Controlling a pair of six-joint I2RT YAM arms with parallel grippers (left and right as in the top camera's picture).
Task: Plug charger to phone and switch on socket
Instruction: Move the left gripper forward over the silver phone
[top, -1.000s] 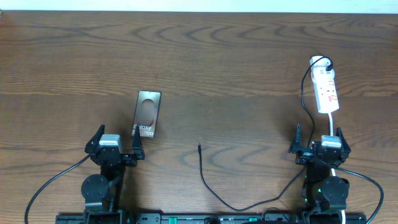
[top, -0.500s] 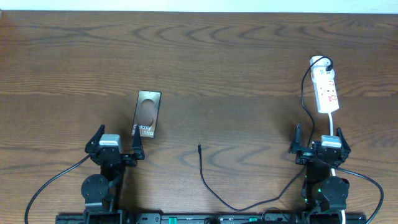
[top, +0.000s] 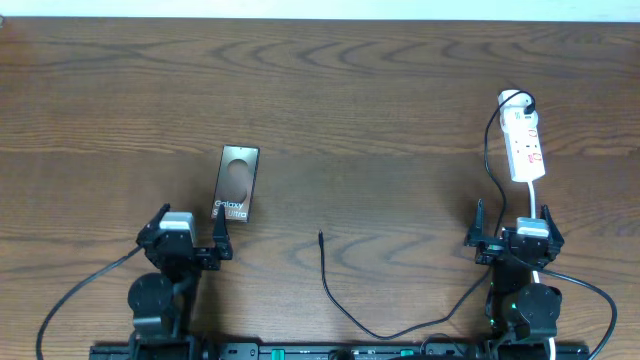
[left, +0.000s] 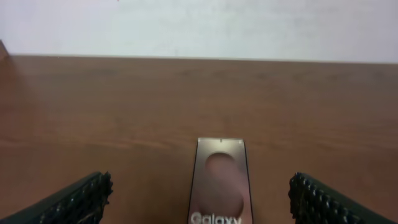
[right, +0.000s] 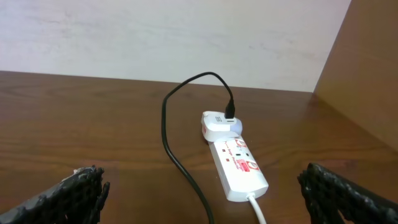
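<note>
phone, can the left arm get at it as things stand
Probably yes. The phone lies flat on the table just ahead of the open left pincer, centred between its fingers in the left wrist view, with nothing between them. The charger lies off to its right.

The table (top: 350, 90) is brown woodgrain. The phone (top: 237, 183) is dark with a brownish oval; the socket (top: 525, 145) white, red-marked.
</note>
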